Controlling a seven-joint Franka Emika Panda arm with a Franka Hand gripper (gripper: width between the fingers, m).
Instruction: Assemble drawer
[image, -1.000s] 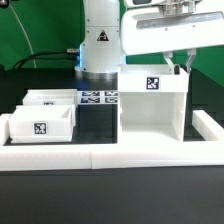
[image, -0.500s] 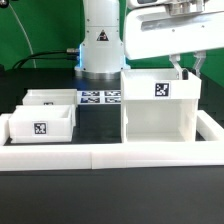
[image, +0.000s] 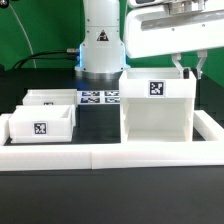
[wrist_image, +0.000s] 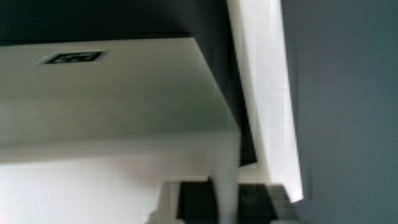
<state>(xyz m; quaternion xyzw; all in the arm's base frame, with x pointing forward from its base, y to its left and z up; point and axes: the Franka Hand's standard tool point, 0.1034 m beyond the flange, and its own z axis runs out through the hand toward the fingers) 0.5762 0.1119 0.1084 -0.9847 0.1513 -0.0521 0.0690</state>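
My end effector (image: 188, 69) clamped the side wall of the box housing (image: 155, 118); nearer tray (image: 40, 127) sat well apart on counter (image: 100, 128).

Exterior view: bright, even, sharp | faint shade inside the large hollow white plastic box housing (image: 157, 115) | wrist view: dimmer, blurry close up, white edges washed out

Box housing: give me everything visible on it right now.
The box housing is a white, plastic-looking hollow box, upright on the black table at the exterior view's right, open side towards that camera, just behind the border wall. A black-and-white square tag sits on its upper front band; the wrist view shows another on a second face. The gripper straddles its side wall at the top, fingers seemingly closed on it.
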